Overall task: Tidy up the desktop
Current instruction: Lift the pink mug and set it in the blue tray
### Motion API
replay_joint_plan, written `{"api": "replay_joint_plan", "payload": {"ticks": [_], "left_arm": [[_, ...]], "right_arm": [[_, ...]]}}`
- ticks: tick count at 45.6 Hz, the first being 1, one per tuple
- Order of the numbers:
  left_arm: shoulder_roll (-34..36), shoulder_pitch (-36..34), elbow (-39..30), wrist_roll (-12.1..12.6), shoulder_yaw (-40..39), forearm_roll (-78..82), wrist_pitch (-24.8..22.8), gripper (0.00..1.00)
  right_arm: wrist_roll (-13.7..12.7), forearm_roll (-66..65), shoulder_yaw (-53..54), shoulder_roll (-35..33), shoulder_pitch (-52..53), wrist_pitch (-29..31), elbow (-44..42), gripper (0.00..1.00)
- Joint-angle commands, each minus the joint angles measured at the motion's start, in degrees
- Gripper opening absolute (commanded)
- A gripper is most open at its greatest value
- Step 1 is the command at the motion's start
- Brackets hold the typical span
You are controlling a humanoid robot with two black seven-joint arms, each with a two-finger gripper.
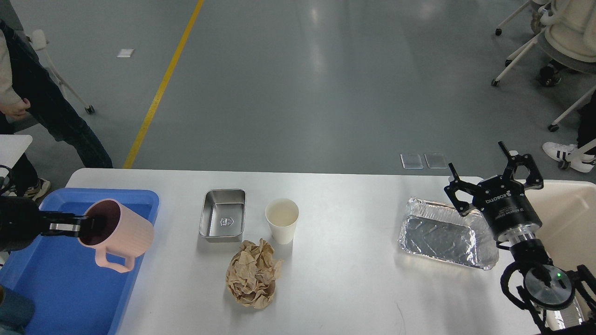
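The desktop (354, 279), a white bench top, spans most of the view below me, its far edge against grey floor. At its left end sits a blue tray (70, 288); over it my left end effector (81, 228) pinches the rim of a pink mug (118, 232), tipped on its side with its dark mouth facing left. Next come a steel tin (223, 215) with nothing in it, a white paper cup (281, 220) standing upright, and, just in front of them, a crumpled brown paper wad (253, 274). A wide bare stretch of bench follows. Then a foil tray (442, 239), with nothing in it, near my right end effector (493, 179), whose fingers are spread wide, gripping nothing. A cream bin (565, 218) stands at the right edge.
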Motion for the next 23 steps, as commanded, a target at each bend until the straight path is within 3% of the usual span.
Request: {"api": "replay_joint_plan", "payload": {"ticks": [1,10,23], "left_arm": [[3.51,0.03,-0.07,-0.03,0.15,0.06,-0.67,0.00],[7.30,4.33,2.04,0.32,1.91,0.40,1.26,0.01],[4.32,15.23,7.75,0.49,7.45,0.58,14.70,0.02]], "right_arm": [[-0.01,0.00,-0.03,-0.02,-0.05,0.06,-0.06,1.00],[-0.01,0.00,-0.11,0.24,-0.05,0.06,-0.06,1.00],[-0.01,-0.44,-0.29,0.41,-0.13,0.23,-0.15,1.00]]}}
